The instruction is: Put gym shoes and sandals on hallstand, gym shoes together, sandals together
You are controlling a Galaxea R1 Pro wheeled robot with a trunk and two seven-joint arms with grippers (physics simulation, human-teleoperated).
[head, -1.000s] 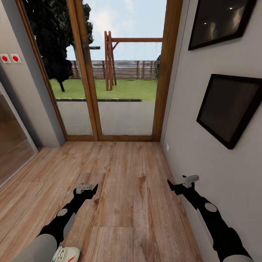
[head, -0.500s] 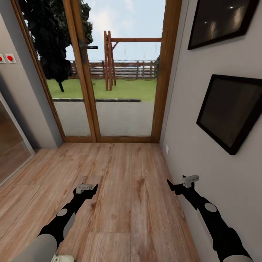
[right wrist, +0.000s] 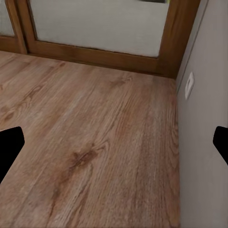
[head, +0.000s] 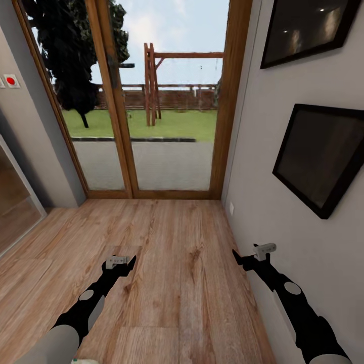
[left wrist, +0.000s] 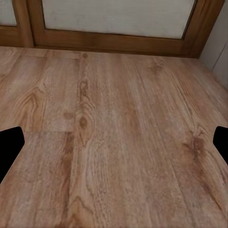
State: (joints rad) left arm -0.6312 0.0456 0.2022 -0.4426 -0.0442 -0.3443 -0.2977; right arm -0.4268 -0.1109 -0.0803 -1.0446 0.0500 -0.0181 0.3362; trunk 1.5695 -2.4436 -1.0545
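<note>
gym shoes: i see just a pale sliver of one (head: 83,361) on the corridor floor (head: 167,253), at the bottom edge, left of centre. left gripper (head: 120,264) and right gripper (head: 248,259) hang wide apart, holding nothing. facing the glass door (head: 151,101), i judge nothing racked yet.

Wood-framed glass door (head: 151,126) ahead; two dark frames (head: 318,151) on wall.

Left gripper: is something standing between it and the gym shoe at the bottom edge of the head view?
Nothing visible does. The left gripper hangs open over the bare wooden floor. A sliver of the gym shoe shows at the bottom edge, behind the gripper beside the left forearm, with only floor between them.
</note>
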